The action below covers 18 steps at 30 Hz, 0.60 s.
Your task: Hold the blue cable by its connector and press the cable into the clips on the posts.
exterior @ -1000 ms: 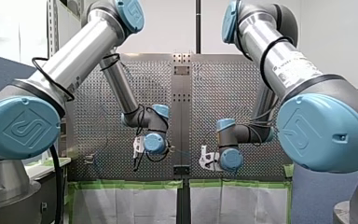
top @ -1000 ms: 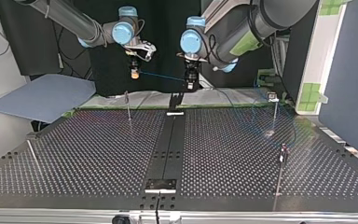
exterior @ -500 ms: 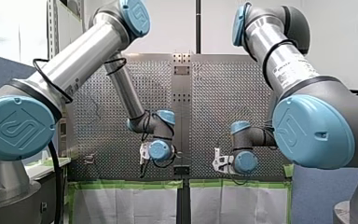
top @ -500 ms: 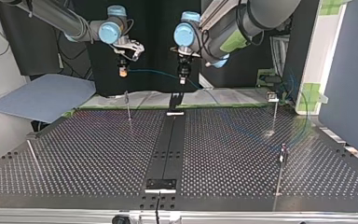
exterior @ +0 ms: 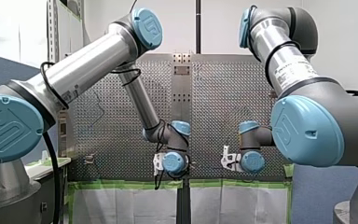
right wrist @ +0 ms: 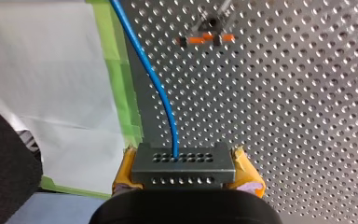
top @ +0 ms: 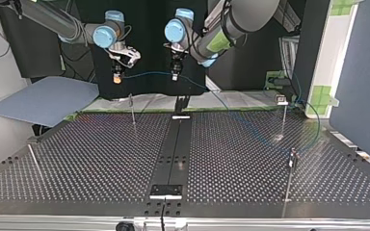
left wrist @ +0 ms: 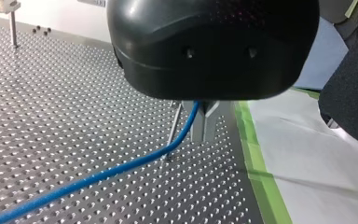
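Only your right wrist view shows the connector (right wrist: 182, 173) clamped between the right gripper's (right wrist: 184, 162) yellow pads. In the top view both arms hang above the table's (top: 101, 159) far edge, grippers pointing down. The left gripper (top: 175, 74) is pinched on the cable (top: 147, 74) strung between them.

The perforated metal table (top: 77, 159) spreads beneath my right gripper (right wrist: 184, 170), and just beside the gripper its edge meets a strip of green tape (right wrist: 121, 88) bordering a white sheet (right wrist: 42, 70). In the top view a black backdrop (top: 147, 48) hangs behind that gripper, a grey-blue board (top: 43, 98) lies below and to one side of it, and a grey-blue partition (top: 366, 72) stands well apart on the other side. In the front view a white wall (exterior: 340, 32) rises beyond the table.
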Motion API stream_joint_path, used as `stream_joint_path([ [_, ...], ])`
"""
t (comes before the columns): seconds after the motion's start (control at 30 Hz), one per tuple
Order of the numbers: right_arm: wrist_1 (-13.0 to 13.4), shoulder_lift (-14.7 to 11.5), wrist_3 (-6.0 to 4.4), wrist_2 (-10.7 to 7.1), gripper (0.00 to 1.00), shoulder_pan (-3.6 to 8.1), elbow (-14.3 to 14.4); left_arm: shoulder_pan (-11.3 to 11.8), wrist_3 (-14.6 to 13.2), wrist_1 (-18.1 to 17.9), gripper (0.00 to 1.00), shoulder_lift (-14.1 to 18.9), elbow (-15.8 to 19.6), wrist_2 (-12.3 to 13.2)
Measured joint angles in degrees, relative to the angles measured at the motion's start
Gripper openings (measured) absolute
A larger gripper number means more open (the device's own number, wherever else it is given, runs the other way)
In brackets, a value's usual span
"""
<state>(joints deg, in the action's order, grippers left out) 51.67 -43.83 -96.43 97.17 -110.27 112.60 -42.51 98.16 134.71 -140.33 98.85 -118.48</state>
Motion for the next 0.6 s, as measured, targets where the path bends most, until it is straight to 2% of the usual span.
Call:
stream_joint_path([
  [0.33, -0.16, 0.53, 0.19, -0.57, 0.18, 2.27, -2.14, -1.04, 0.05, 0.27, 0.02, -1.81, -4.22, -0.63],
  [0.47, -0.55, 1.71, 0.59, -0.70, 0.18, 2.83, -3.25, -1.78, 0.20, 1.20, 0.02, -3.51, -6.06, -0.65],
  [0.6, -1.14, 3.57, 0.76, -0.80, 0.18, 3.44, -5.05, -2.48, 0.52, 0.56, 0.02, -5.42, -8.13, -0.72],
])
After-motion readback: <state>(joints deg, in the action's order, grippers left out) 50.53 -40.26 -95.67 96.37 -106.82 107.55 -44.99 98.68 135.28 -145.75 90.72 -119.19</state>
